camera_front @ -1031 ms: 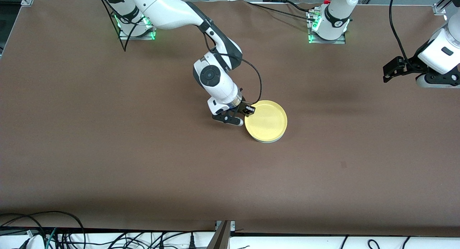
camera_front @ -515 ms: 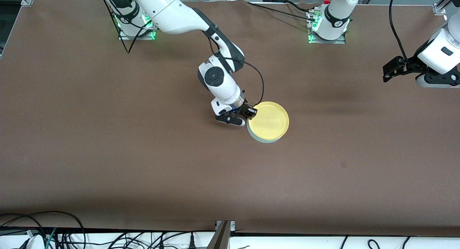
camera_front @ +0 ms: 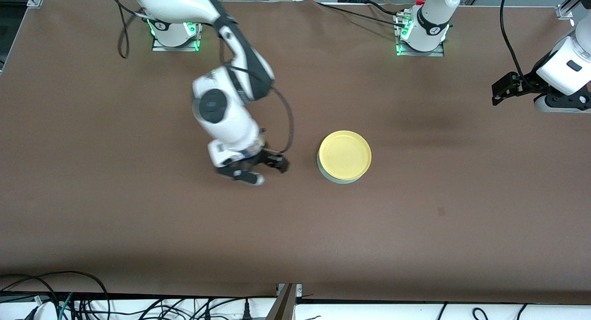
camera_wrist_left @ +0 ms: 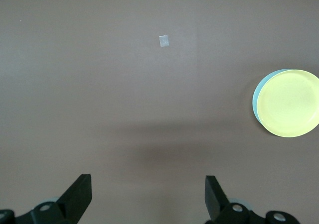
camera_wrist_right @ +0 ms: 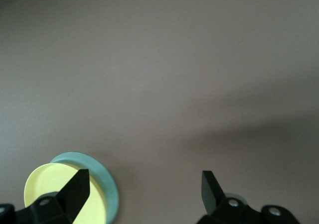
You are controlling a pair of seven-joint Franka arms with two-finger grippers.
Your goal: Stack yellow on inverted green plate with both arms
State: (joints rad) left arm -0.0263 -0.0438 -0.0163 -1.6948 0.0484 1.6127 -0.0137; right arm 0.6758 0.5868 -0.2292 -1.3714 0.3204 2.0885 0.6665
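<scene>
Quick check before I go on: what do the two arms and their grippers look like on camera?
Both arms are white, rounded jointed links with black wrist sections. The right arm has a dark grey round joint cap and a black cable looping beside its wrist. The right gripper and left gripper are black with two wedge-shaped fingers. A black cable hangs by the left arm. Green lights glow at both bases.
</scene>
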